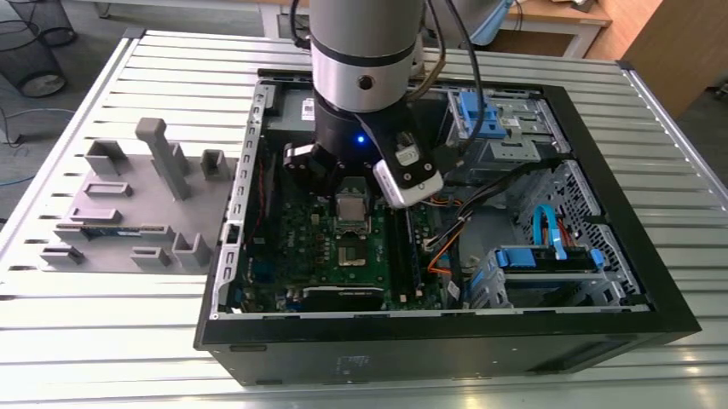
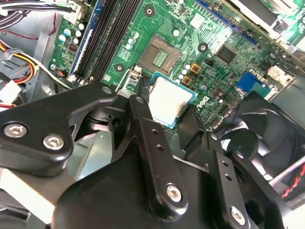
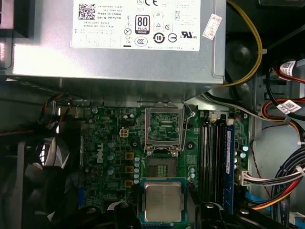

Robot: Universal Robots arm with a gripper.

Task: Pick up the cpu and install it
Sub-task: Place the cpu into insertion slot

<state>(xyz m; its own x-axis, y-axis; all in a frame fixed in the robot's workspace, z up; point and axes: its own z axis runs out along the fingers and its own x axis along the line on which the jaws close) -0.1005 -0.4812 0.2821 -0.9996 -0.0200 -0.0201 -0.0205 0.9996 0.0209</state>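
The cpu is a small square chip with a silver-grey metal top on a green edge. It hangs just above the green motherboard inside the open computer case. My gripper is shut on the cpu, one black finger on each side of it. In the second wrist view the cpu sits between those fingers of the gripper. The open dark socket lies right beside the chip, with its metal load plate flipped up. In the exterior view the arm stands over the socket.
A grey power supply borders the board. Memory slots run beside the socket, a black fan sits on the other side, and coloured cables hang past the slots. A grey parts fixture stands outside the case at the exterior view's left.
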